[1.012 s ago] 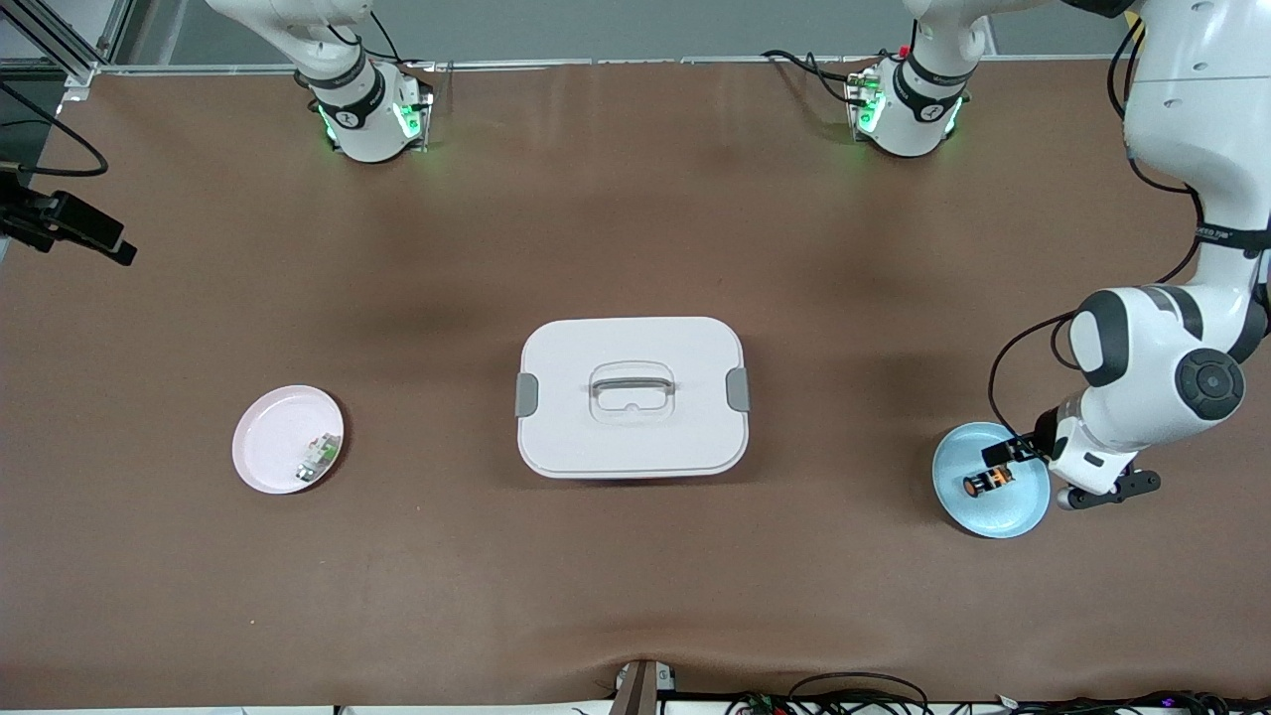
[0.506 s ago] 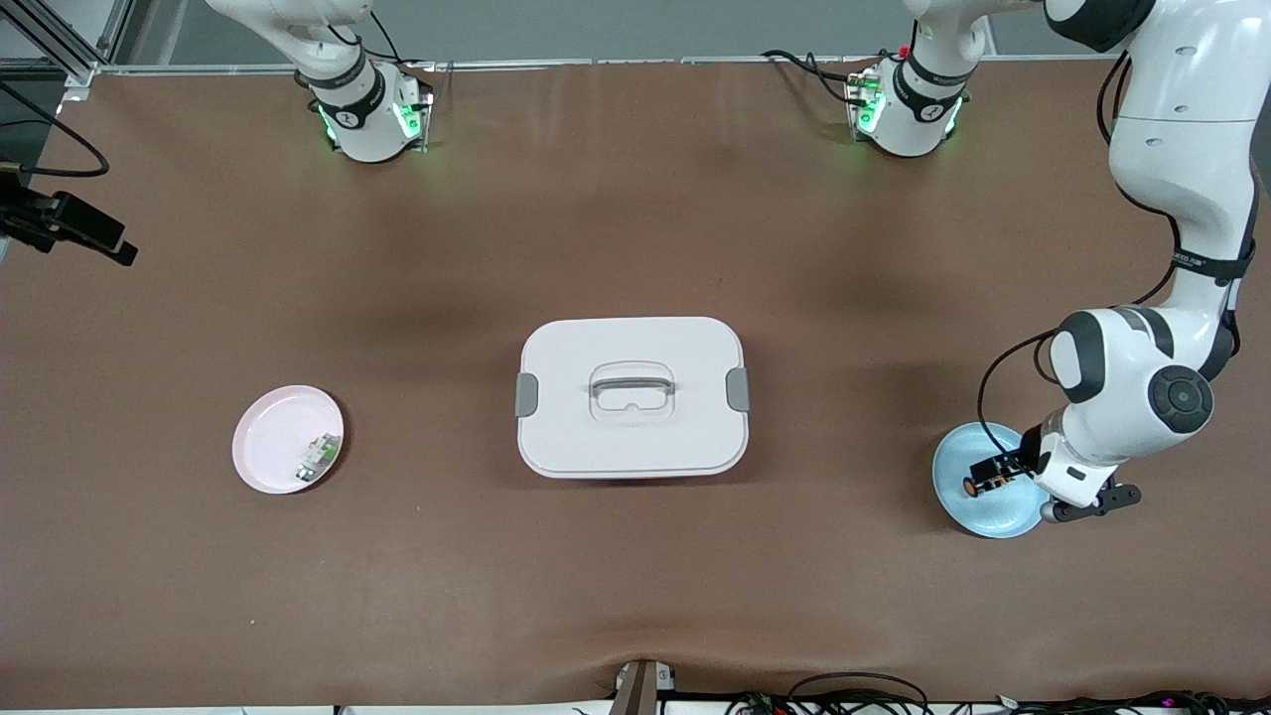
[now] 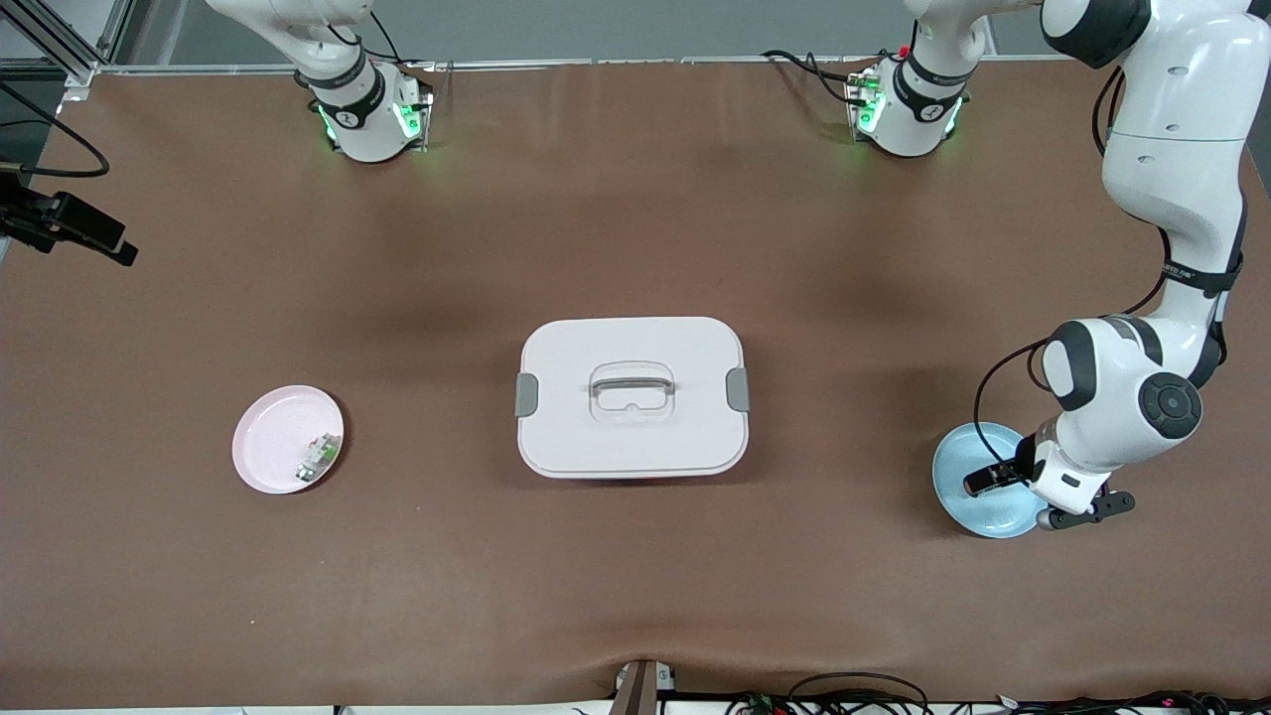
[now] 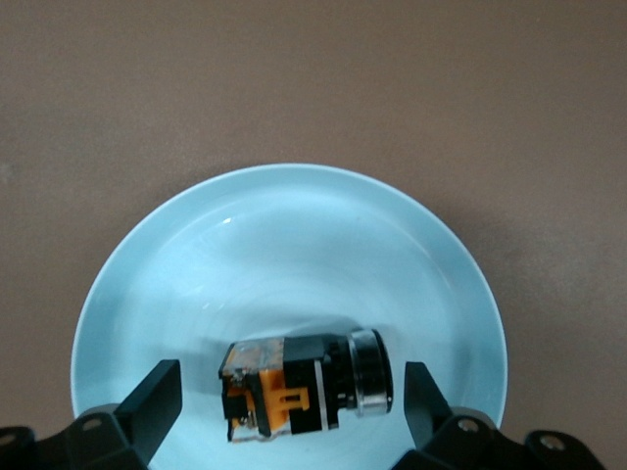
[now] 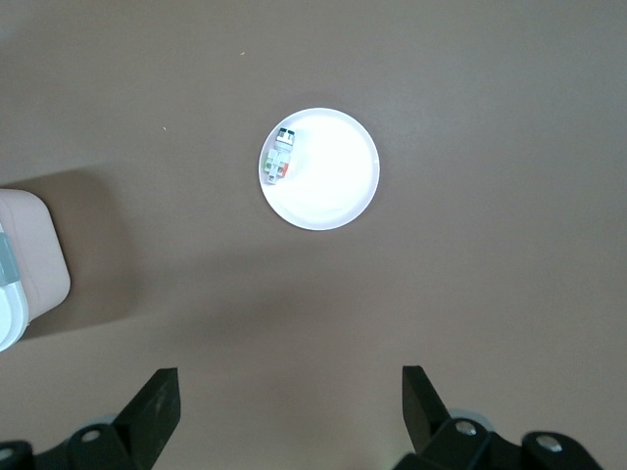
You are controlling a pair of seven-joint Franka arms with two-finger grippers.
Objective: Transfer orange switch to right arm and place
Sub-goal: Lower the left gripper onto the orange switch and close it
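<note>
We could read no brand or label on any object; the only writing was a small dark mark on the band of the left arm [image 3: 1177, 199], too small to make out.

The orange switch [image 4: 304, 387] lay on its side in the light blue plate [image 4: 284, 235] at the left arm's end of the table. Its black body carried orange bands and a silver ring at one end. In the front view the switch was mostly hidden under the wrist.

The left gripper [image 4: 289, 406] hung low over that plate with its jaws spread wide. In the left wrist view one finger [image 4: 152, 401] stood on each side of the switch, with a clear gap of blue plate between each finger and the part. We saw no contact, so nothing was gripped.

The right gripper [image 5: 289, 406] was also spread wide and held nothing. Its wrist view looked down from high up on the bare brown table [image 5: 470, 294], with the pink plate [image 5: 333, 186] well below it. The right arm [image 3: 328, 60] showed only near its base and at its gripper in the front view, and it waited.

The pink plate sat toward the right arm's end of the table and held a small white-and-green part [image 3: 318, 457] near its rim. Between the two plates stood a white lidded box [image 3: 632, 397] with grey side clasps and a recessed handle on top.
</note>
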